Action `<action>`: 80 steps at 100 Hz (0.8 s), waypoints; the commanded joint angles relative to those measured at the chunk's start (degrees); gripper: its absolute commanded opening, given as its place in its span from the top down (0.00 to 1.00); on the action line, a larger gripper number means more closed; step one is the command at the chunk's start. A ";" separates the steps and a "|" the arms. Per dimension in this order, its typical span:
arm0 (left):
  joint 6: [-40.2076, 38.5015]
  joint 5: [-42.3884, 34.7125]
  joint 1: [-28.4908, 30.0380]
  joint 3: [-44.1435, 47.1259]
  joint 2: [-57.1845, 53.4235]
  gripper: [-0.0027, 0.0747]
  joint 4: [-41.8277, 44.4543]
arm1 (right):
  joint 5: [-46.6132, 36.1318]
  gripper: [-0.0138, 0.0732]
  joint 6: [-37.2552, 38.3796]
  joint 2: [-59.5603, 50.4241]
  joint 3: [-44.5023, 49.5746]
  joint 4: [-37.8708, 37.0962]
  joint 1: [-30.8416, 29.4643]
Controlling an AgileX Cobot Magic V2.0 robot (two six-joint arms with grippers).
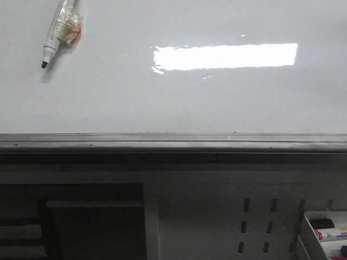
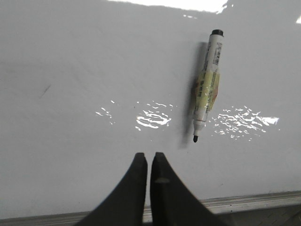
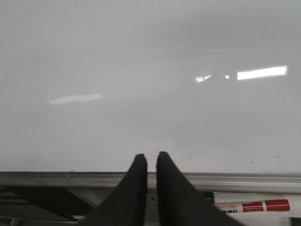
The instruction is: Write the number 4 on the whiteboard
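The whiteboard [image 1: 108,97] is a glossy white surface with a grey edge rail [image 1: 173,142] and a bright rectangular glare. No number 4 shows on it. An uncapped black marker [image 1: 59,31] with tape round its middle lies at the board's far left; it also shows in the left wrist view [image 2: 208,84], its tip toward the rail. My left gripper [image 2: 149,155] is shut and empty, above the board beside the marker's tip, apart from it. My right gripper [image 3: 151,157] is shut and empty over the rail [image 3: 235,178]. Neither gripper shows in the front view.
Below the rail is a grey perforated panel [image 1: 255,227]. A white tray [image 1: 312,227] at the lower right holds a red-banded marker [image 1: 332,233], which also shows in the right wrist view [image 3: 251,206]. A dark recess [image 1: 92,222] lies at the lower left.
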 commanded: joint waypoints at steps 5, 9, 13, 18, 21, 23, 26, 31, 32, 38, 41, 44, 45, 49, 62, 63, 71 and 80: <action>6.37 -3.72 -1.78 -3.80 5.16 0.77 -8.54 | -2.33 0.41 -1.30 2.29 -2.41 1.46 0.40; 8.13 -4.11 -2.39 -4.31 6.48 0.68 -11.06 | -2.33 0.33 -1.30 2.61 -2.41 1.50 0.40; 10.38 -4.77 -3.09 -4.76 8.00 0.59 -14.09 | -2.46 0.28 -1.68 2.79 -2.41 1.60 0.40; 13.09 -6.10 -4.25 -5.20 9.80 0.47 -17.00 | -2.93 0.28 -1.68 2.79 -2.41 1.60 0.40; 14.43 -6.90 -5.17 -5.48 11.09 0.44 -18.26 | -3.19 0.29 -1.76 2.79 -2.41 1.60 0.40; 15.26 -7.63 -5.76 -5.80 11.59 0.42 -18.98 | -3.29 0.29 -1.76 2.79 -2.41 1.60 0.40; 16.28 -8.45 -6.59 -6.31 12.88 0.42 -19.75 | -3.65 0.30 -1.76 2.79 -2.41 1.60 0.40; 17.18 -9.89 -7.99 -7.24 15.04 0.42 -19.91 | -4.14 0.31 -1.76 2.79 -2.41 1.60 0.40; 17.41 -10.20 -8.19 -7.40 15.36 0.42 -19.91 | -4.16 0.32 -1.76 2.79 -2.41 1.60 0.40; 17.60 -11.55 -9.92 -8.88 18.36 0.42 -19.91 | -4.64 0.33 -1.76 2.79 -2.41 1.60 0.40; 17.93 -12.15 -10.66 -9.60 19.77 0.42 -19.91 | -4.65 0.33 -1.76 2.79 -2.41 1.60 0.40; 18.57 -12.69 -11.53 -10.51 21.52 0.42 -19.91 | -4.78 0.33 -1.76 2.79 -2.41 1.60 0.40; 18.57 -12.83 -11.67 -10.73 21.85 0.42 -19.91 | -4.78 0.33 -1.76 2.79 -2.41 1.60 0.40; 18.93 -13.12 -12.43 -11.71 23.88 0.42 -19.91 | -4.86 0.33 -1.76 2.79 -2.41 1.60 0.40; 18.93 -14.09 -13.35 -15.40 29.77 0.42 -19.91 | -4.86 0.33 -2.12 2.79 -2.41 1.60 0.40; 18.93 -14.09 -13.45 -15.40 30.06 0.42 -19.91 | -4.86 0.33 -2.12 2.79 -2.41 1.60 0.40; 18.93 -14.17 -13.45 -17.51 33.10 0.42 -19.91 | -4.86 0.33 -2.12 2.79 -2.41 1.60 0.40; 18.93 -14.04 -13.45 -19.39 36.27 0.42 -19.53 | -4.86 0.33 -2.12 2.79 -2.41 1.60 0.40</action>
